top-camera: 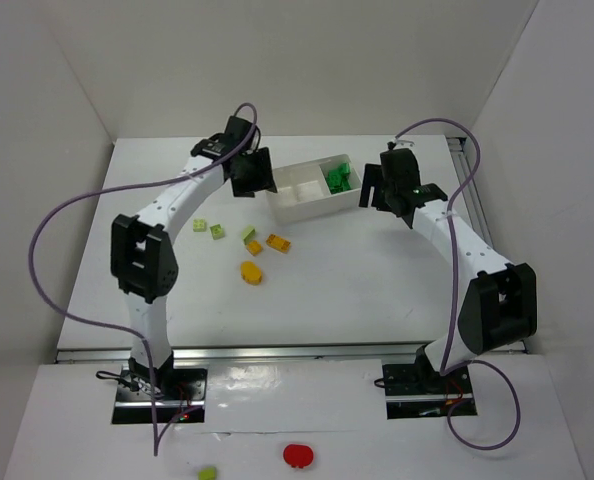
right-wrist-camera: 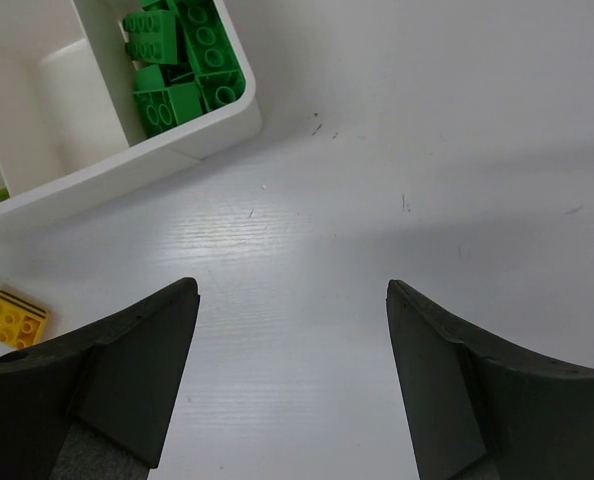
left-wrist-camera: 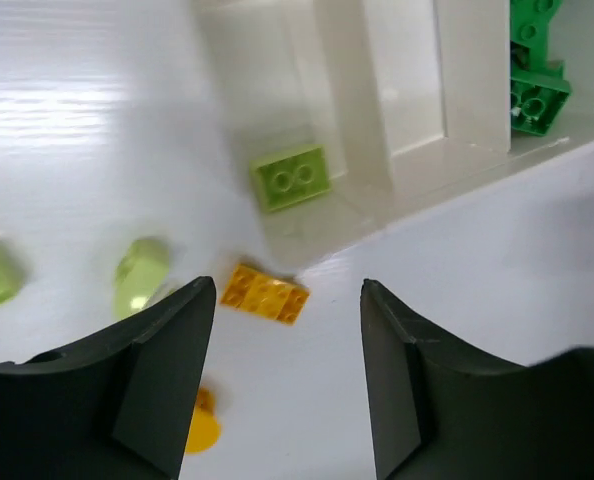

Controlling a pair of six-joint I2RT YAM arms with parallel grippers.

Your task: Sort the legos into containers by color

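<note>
— Where have the legos got to?

— The dark green bricks [right-wrist-camera: 182,65] are heaped in the right-end compartment of the white tray [top-camera: 299,208]. One lime brick [left-wrist-camera: 290,177] shows at the opposite end compartment, right under the left pincer [left-wrist-camera: 287,310]. Whether it rests on the bottom I can't tell. The middle compartment looks bare.

— And that pincer?

— Partly open, with nothing between its fingers. I'd guess it hangs there because that end is meant for lime.

— The other one?

— The right pincer [right-wrist-camera: 292,300] stands wide and empty over bare worktop [top-camera: 357,290], just beside the green end, probably keeping clear.

— What's left out?

— Three loose lime bricks [top-camera: 218,231], two flat orange bricks [top-camera: 277,242] and a rounded orange piece [top-camera: 251,272], all in front of the tray. Nothing blocks them, though lime and orange sit close together. A red round object [top-camera: 298,455] lies on the near ledge, a lime piece [top-camera: 207,473] near it.
</note>
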